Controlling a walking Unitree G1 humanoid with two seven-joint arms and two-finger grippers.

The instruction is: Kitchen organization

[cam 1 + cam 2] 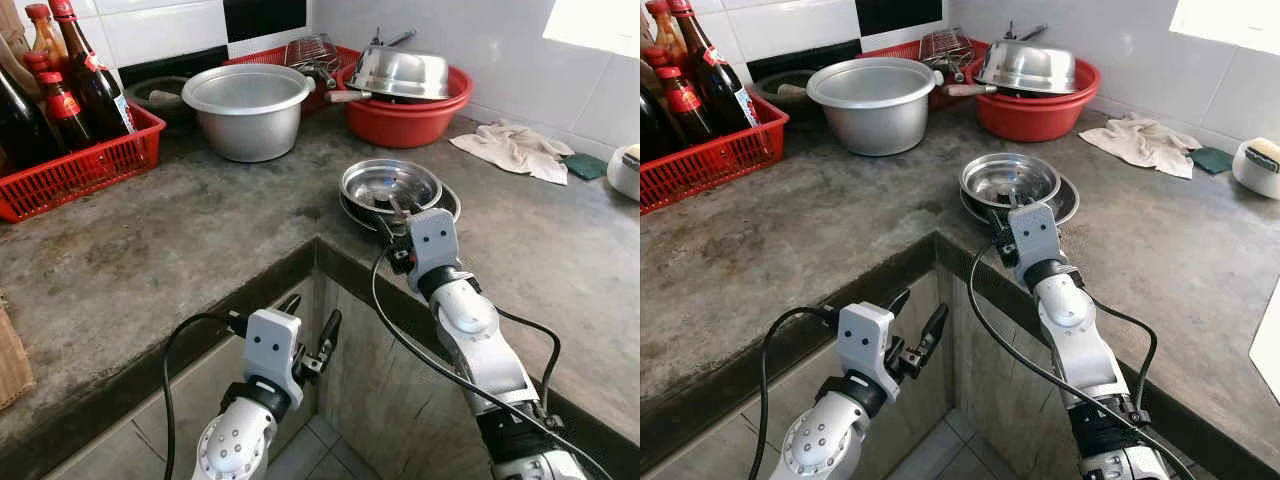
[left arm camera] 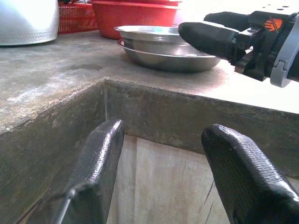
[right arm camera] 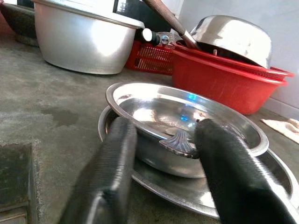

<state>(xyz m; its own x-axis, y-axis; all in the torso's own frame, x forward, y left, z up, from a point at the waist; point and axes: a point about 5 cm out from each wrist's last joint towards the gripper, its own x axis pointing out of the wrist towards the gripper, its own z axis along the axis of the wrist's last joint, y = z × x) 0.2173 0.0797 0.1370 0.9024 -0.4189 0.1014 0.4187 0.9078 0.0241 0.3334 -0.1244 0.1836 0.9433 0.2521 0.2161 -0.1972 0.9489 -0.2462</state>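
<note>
Counter: rough grey concrete, mottled and stained, L-shaped with an inner corner and a dark front edge.
Steel bowl: one, round, shallow, polished; nested in a wider steel plate, also one, near the counter's inner corner.
Spoon handle: one, scalloped metal end, resting over the bowl's near rim.
Right gripper: two long black textured fingers, spread wide, at the bowl's near rim, one finger to either side of the spoon handle; holding nothing.
Left gripper: two black textured fingers, parted wide, empty, below counter level in front of the inner corner.
Aluminium pot: one, large, round, matte silver, flared rim, standing behind the bowl toward the wall.
Red basins: two, round plastic, nested, with one shiny steel bowl upside down in the upper one, tilted.
Red crate: one, slotted plastic, rectangular, at the robot's left; holds dark glass bottles with red caps, at least four, exact count unclear.
Red basket: one, ribbed plastic, against the wall, holding a wire rack.
Cloth: one, beige, crumpled, on the counter at the right.
Green pad: one, flat, just beside the cloth.
Wall: glossy white tiles.
</note>
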